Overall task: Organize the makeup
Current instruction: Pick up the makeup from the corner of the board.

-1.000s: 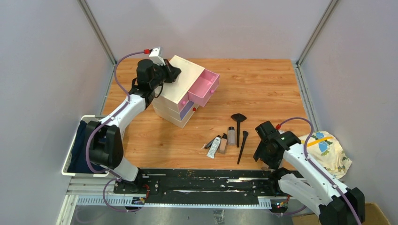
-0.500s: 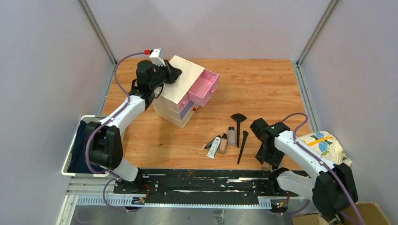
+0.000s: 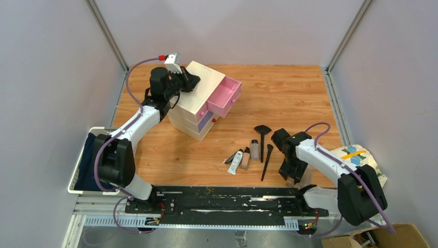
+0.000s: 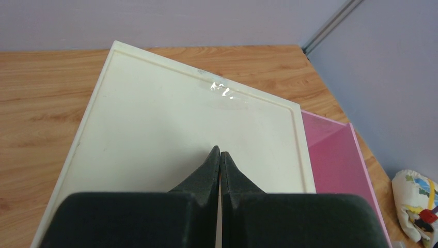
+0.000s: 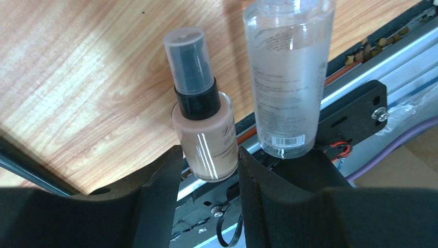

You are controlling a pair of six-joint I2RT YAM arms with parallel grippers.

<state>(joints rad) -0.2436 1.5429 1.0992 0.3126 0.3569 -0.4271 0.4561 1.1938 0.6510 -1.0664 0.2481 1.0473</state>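
- A wooden table (image 3: 289, 93) sits between pale lilac walls, with a black rail along its near edge.
- The right gripper (image 5: 209, 155) is at about 5 o'clock on the table. Its jaws stand apart, one on each side of a beige pump bottle (image 5: 204, 139).
- The fingers (image 5: 160, 191) lie close against the bottle's lower sides. Whether they press it cannot be told.
- The beige pump bottle lies on its side with a clear cap over a black collar.
- A taller clear bottle (image 5: 284, 77) lies on its side just beside it at 3 o'clock, outside the jaws.
- At 9 o'clock of that gripper in the top view lie a white tube (image 3: 235, 161), a small beige bottle (image 3: 245, 157) and a small clear bottle (image 3: 254, 150).
- Two black brushes (image 3: 266, 161) lie near them.
- A patterned pouch (image 3: 364, 165) rests at 3 o'clock, off the wood.
- The left gripper (image 4: 220, 155) has its tips pressed together, holding nothing, over the top of the cream box (image 4: 170, 129).
- The box stands at 10 o'clock on the table with its pink drawer (image 4: 330, 165) pulled open toward 3 o'clock.
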